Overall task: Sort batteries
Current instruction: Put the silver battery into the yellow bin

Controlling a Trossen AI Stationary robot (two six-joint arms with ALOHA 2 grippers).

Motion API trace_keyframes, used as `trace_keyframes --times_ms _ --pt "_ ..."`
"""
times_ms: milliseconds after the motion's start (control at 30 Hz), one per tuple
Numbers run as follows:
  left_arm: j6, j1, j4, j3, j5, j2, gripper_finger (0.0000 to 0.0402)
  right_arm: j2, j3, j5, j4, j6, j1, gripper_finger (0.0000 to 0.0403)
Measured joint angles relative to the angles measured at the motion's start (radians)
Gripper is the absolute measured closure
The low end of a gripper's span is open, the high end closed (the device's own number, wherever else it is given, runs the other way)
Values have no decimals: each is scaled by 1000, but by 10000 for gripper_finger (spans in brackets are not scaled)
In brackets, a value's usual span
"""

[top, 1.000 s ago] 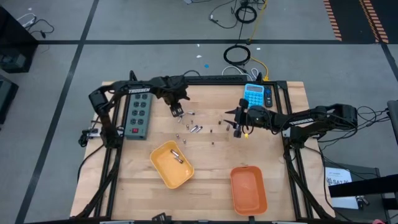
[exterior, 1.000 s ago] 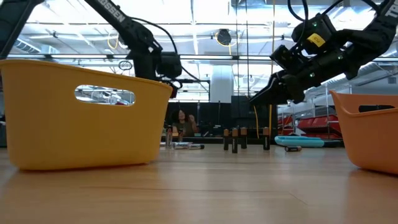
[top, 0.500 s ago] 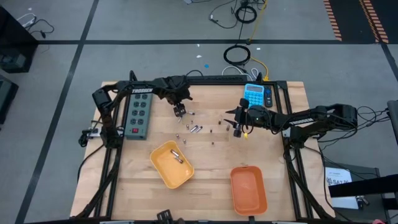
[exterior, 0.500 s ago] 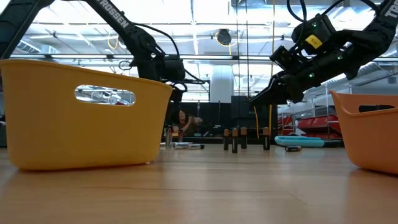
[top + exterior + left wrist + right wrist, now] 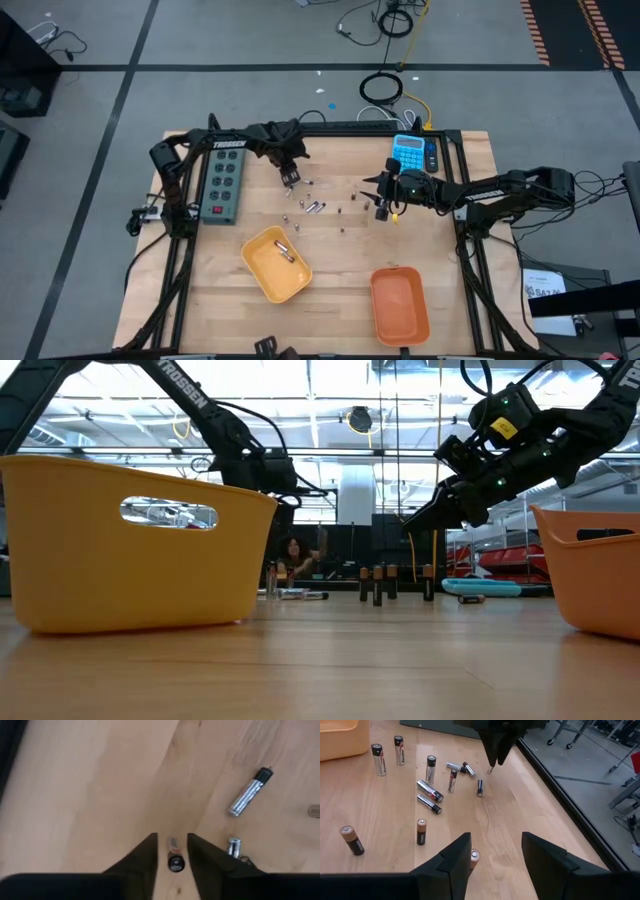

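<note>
We see the batteries scattered over the middle of the wooden table, most of them between the two arms; from the right wrist some stand upright and others lie flat. Two more lie inside the yellow tray at the near left-centre. The orange tray sits to its right at the near edge, well apart from the scatter.

The left gripper points down at the far left end of the scatter. From its wrist camera, its two dark fingers stand on either side of one small upright battery, with narrow gaps still showing, so we cannot tell whether they press on it. Just beside that battery stands another upright one, close against the outside of one finger, and a silvery battery lies flat a little farther off.

The right gripper hangs over the right side of the scatter with its fingers parted and nothing between them; a battery stands on the table below.

The grey power strip lies along the left side, beside the left arm. The blue calculator rests at the far right, just beyond the right gripper.

In the low view the yellow tray's wall hides the left part of the scatter.
</note>
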Motion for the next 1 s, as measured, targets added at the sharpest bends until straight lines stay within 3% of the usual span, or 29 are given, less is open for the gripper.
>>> trace_keyframes --times_ms 133,467,667,800,933,1000 --pt "8 0 -20 3 13 12 366 0 0 0 0 0 0 236" --pt "9 1 -72 28 29 4 366 0 0 0 0 5 -6 236" --pt "5 2 -107 91 36 -108 366 0 0 0 0 5 -6 236" --pt "-28 -9 -158 91 174 -197 366 0 0 0 -2 7 -6 236" --pt "-136 -45 -249 92 518 -267 366 0 0 0 -8 6 -6 236" --pt "-232 -86 -270 92 618 -298 366 0 0 -1 -6 6 -6 236"
